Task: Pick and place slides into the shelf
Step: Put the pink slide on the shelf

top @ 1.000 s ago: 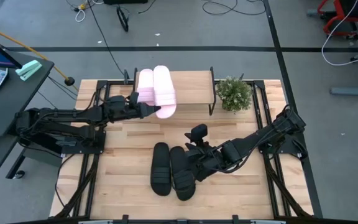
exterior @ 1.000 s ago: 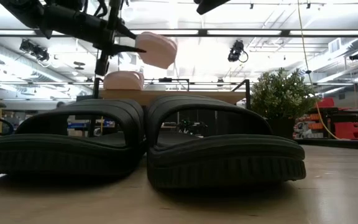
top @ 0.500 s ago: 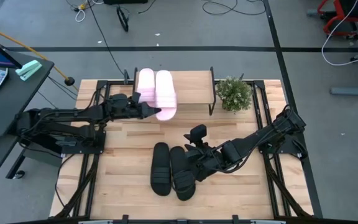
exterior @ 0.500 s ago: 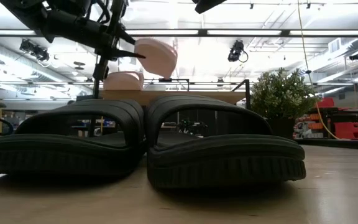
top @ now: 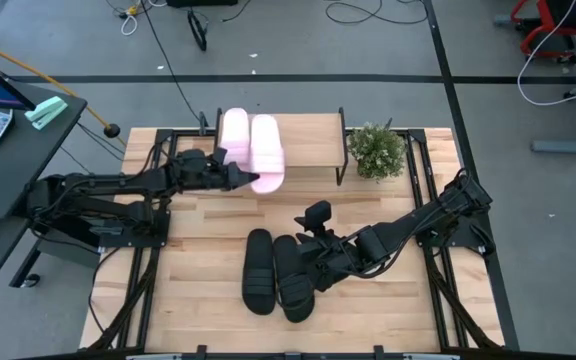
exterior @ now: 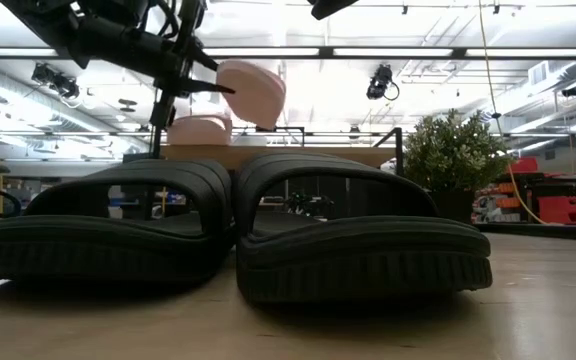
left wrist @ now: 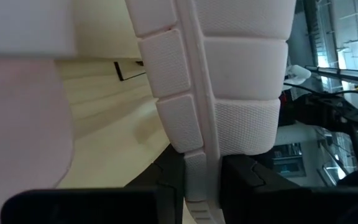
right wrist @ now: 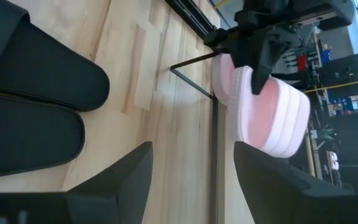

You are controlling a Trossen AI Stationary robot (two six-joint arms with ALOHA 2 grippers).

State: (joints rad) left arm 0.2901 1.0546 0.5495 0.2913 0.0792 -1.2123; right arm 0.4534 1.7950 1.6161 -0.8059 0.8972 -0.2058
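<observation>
My left gripper (top: 246,178) is shut on one pale pink slide (top: 266,150), held above the shelf (top: 313,145), a light plank on thin black legs at the table's far middle. The other pink slide (top: 234,138) lies flat on the plank beside it, toward the table's left; it also shows in the low view (exterior: 200,130). The two black slides (top: 258,270) (top: 294,280) lie side by side on the table's near middle. My right gripper (top: 315,268) is open, raised beside the right black slide, with nothing between its fingers (right wrist: 114,186). My left gripper pinches the pink slide's sole at its near end (left wrist: 197,177) between its two fingers. The fingers come about level from the table's left. The slide is lifted clear of the plank and tilted (exterior: 253,92), its near end past the shelf's near edge.
A small potted plant (top: 376,150) stands just right of the shelf. The shelf's black leg frame (right wrist: 194,81) rises at its ends. Bare slatted tabletop (top: 198,260) lies left of the black slides. A dark side table (top: 8,130) with a calculator stands off the table's left.
My left gripper has lowered the pink slide a little toward the shelf top, still shut on it. The slide has stayed tilted and clear of the plank.
</observation>
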